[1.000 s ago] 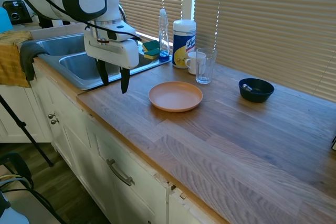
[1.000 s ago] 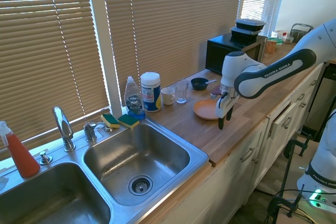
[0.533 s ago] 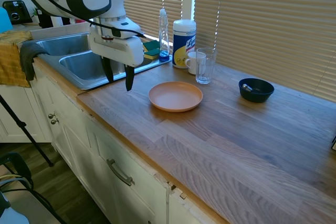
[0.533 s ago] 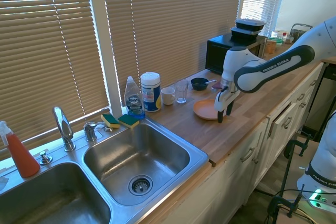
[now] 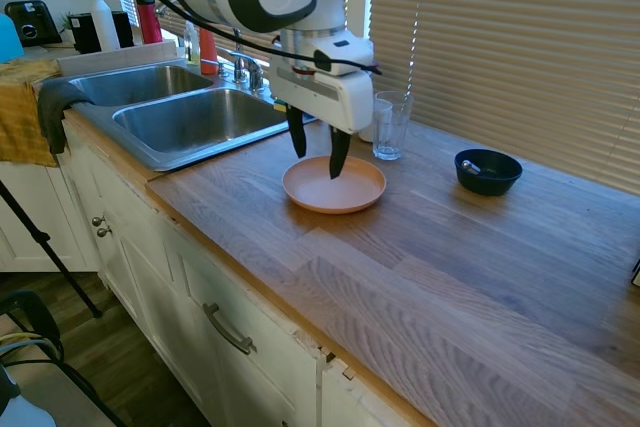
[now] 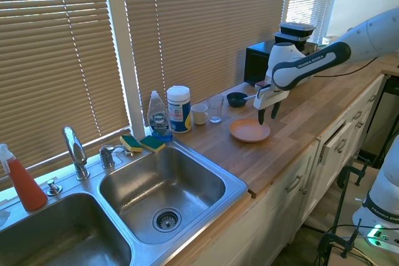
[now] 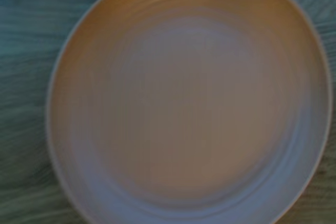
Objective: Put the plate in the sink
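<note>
First exterior view is showing the gripper [image 5: 314,152] hanging over the peach-orange plate [image 5: 334,184], its two dark fingers spread wide and pointing down, holding nothing. The plate is lying flat on the wooden countertop [image 5: 420,267], apart from the sink [image 5: 170,122], with a strip of bare wood lying between its rim and the counter's front edge. Behind the plate a clear drinking glass [image 5: 391,125] is standing near its far rim, and a small dark blue bowl [image 5: 487,171] is sitting well apart on the side away from the sink. Between plate and sink the wood is lying bare up to the steel rim.

Second exterior view is showing the gripper [image 6: 267,111] over the far part of the plate [image 6: 249,130], the nearer basin of the sink [image 6: 162,185] lying open along the counter. A dish soap bottle [image 6: 158,116], a white canister [image 6: 178,109] and two sponges [image 6: 142,144] are crowding the sink's back corner.

Wrist view is blurred; the plate [image 7: 184,103] is filling nearly the whole frame.
</note>
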{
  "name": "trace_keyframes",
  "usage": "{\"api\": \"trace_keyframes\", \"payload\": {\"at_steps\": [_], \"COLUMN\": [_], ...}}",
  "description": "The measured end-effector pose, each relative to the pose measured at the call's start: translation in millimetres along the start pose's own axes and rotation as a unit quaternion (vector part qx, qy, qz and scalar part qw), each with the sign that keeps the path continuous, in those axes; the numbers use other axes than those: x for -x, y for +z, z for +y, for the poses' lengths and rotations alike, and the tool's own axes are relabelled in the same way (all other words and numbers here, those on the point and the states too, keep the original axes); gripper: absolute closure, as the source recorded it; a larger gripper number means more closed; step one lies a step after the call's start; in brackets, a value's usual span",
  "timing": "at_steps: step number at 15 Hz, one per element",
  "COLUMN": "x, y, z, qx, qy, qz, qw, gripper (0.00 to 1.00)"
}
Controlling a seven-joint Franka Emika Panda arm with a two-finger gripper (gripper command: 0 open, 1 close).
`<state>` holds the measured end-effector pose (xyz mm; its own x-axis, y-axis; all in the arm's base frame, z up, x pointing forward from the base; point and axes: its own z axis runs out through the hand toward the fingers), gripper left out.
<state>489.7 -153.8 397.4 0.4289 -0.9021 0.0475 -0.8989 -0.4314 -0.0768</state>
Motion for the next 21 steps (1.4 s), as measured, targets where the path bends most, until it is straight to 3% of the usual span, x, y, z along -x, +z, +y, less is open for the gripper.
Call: {"api": "trace_keyframes", "payload": {"at_steps": [3, 10, 11, 16, 21], "x": [-35, -89, -91, -95, -96], "y": [14, 61, 63, 72, 84], "z": [-3, -15, -18, -27, -26], "qx": [0.005, -0.007, -0.008, -0.003, -0.007], "qy": [0.02, 0.023, 0.021, 0.01, 0.006], "qz": [-0.008, -0.071, -0.079, -0.112, -0.126], "qw": [0.9998, 0.9972, 0.9967, 0.9936, 0.992], "gripper": [0.0, 0.0, 1.0, 1.0, 1.0]}}
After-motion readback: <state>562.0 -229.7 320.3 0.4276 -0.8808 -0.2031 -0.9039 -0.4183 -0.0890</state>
